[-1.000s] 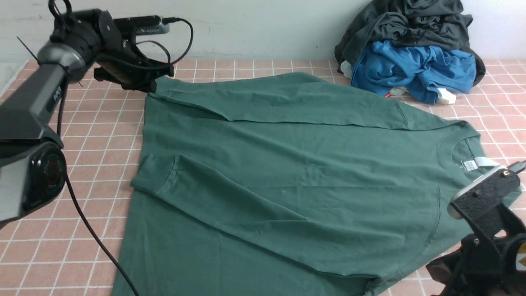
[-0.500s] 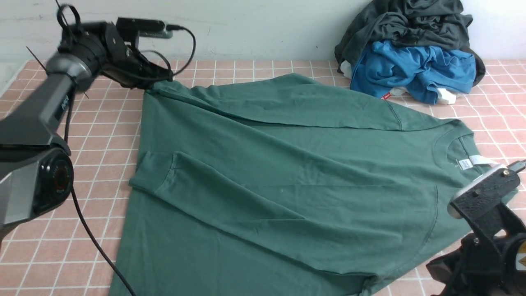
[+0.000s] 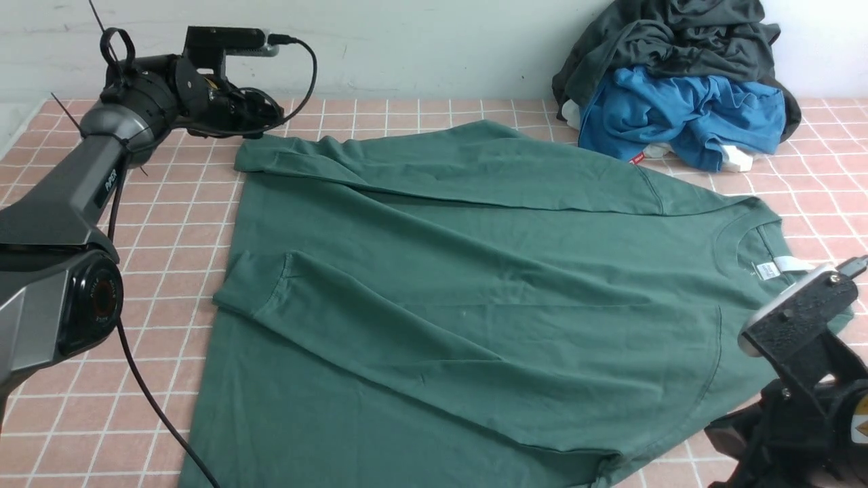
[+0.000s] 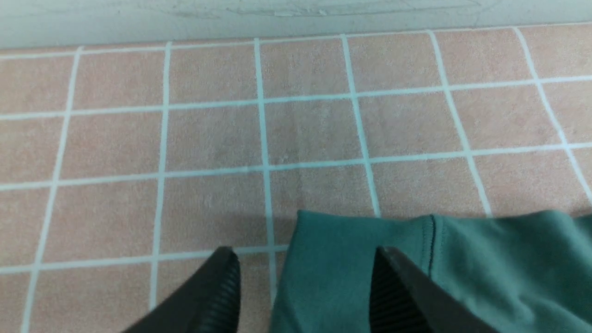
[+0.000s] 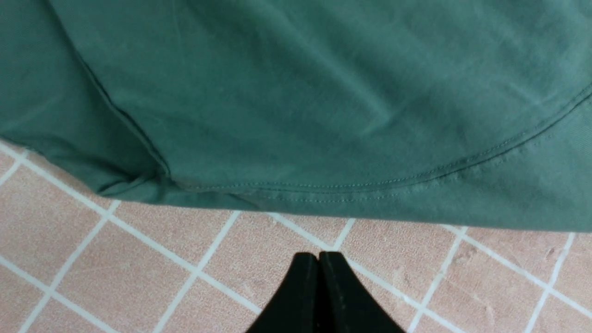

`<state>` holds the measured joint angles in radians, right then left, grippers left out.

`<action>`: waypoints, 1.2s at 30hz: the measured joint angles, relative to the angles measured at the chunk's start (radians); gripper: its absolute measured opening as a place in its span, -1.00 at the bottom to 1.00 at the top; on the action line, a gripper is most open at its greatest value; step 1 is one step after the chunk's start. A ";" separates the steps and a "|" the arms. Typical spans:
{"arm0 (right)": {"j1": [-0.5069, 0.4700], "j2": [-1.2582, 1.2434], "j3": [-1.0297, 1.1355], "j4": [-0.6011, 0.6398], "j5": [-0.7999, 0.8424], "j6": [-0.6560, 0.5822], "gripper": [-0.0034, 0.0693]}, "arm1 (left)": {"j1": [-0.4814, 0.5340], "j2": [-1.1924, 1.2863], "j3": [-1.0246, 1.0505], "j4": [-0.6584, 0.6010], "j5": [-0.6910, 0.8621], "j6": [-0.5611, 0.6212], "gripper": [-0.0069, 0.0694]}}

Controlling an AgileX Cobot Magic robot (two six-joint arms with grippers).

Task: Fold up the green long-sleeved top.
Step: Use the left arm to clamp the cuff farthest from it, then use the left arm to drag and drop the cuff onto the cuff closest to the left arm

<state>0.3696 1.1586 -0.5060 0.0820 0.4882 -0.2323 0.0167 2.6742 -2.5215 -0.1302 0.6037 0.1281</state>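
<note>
- The green long-sleeved top (image 3: 488,257) lies spread across the pink tiled surface (image 3: 163,271), collar end toward the robot's right, body reaching toward the left.
- Both sleeves are laid over the body: the far sleeve (image 3: 475,169) runs along the far edge, and the near sleeve (image 3: 407,359) slants across the middle, its cuff end toward the left.
- A white neck label (image 3: 767,271) shows inside the collar, close to the right arm.
- The left gripper (image 4: 307,277) is at the far sleeve's cuff end, its fingers apart, with green cloth showing in the gap between them; whether they touch it I cannot tell.
- In the front view, the left arm (image 3: 88,169) reaches in from the left, its wrist just beside the top's far left corner.
- The right gripper (image 5: 317,259) has its fingertips together, with nothing between them, over tiles beside the top's edge near a shoulder seam, apart from the cloth in the right wrist view.
- Beyond the top, toward the far right, a bright blue garment (image 3: 685,115) and a dark grey-black garment (image 3: 671,41) sit heaped near the white wall (image 3: 434,47).
</note>
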 joint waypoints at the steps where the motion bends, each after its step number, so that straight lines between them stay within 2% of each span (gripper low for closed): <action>1: 0.000 0.000 0.000 -0.001 -0.001 0.000 -0.93 | 0.004 0.006 0.000 -0.001 0.005 -0.006 0.08; 7: 0.000 0.000 0.000 -0.002 -0.003 0.000 -0.93 | 0.025 0.031 0.000 -0.053 0.065 -0.033 0.06; 10: 0.000 0.000 0.000 -0.002 -0.009 0.000 -0.93 | 0.037 0.032 0.000 -0.109 0.101 -0.014 -0.21; 12: 0.000 0.000 0.000 -0.008 -0.015 0.000 -0.93 | 0.040 0.032 -0.001 -0.139 0.113 0.008 -0.59; 13: 0.000 0.000 0.000 -0.011 -0.017 0.000 -0.93 | 0.040 0.032 -0.004 -0.149 0.122 0.011 -0.68; 16: 0.000 0.000 0.000 -0.028 -0.018 0.000 -0.93 | 0.044 0.031 -0.038 -0.174 0.191 0.019 -0.80; 21: 0.000 0.000 0.000 -0.039 -0.020 0.014 -0.93 | 0.043 -0.008 -0.135 -0.177 0.391 0.041 -0.82; 24: 0.000 0.000 -0.019 -0.042 -0.011 0.091 -0.93 | 0.043 -0.071 -0.204 -0.182 0.576 0.045 -0.82; 28: -0.008 0.008 -0.083 -0.060 0.015 0.186 -0.93 | 0.042 -0.163 -0.189 -0.187 0.629 0.045 -0.82; 31: -0.063 0.037 -0.203 -0.089 0.080 0.258 -0.93 | 0.030 -0.316 -0.014 -0.167 0.632 0.057 -0.82; 36: -0.165 0.152 -0.404 -0.099 0.170 0.271 -0.92 | 0.008 -0.540 0.378 -0.155 0.632 0.071 -0.82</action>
<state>0.2047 1.3105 -0.9100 -0.0166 0.6586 0.0385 0.0242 2.1338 -2.1436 -0.2850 1.2354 0.1994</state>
